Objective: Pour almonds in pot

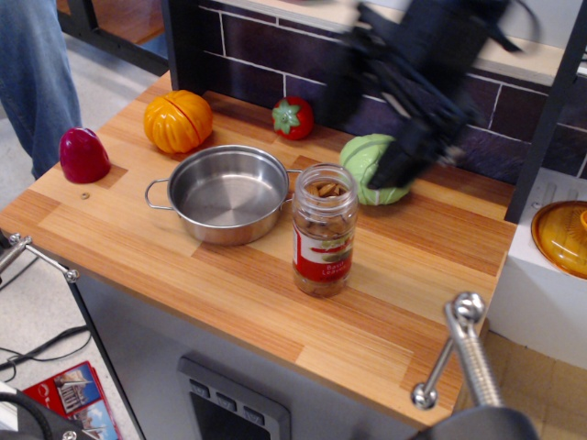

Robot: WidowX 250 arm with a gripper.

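The almonds (323,191) fill a clear open jar (324,240) with a red, white and green label. It stands upright on the wooden counter (413,275), just right of the pot. The pot (220,229) is shiny steel with loop handles, and it is empty. My gripper (396,101) is a dark motion-blurred mass high at the back right, above the green cabbage and well clear of the jar. Its fingers look spread and hold nothing.
A green cabbage (365,158) sits behind the jar, a red strawberry (293,117) and an orange pumpkin (178,120) behind the pot, a red object (83,154) at the left edge. An orange-lidded dish (561,236) is at far right. A metal clamp (463,353) is in front. A person's leg (37,73) is at far left.
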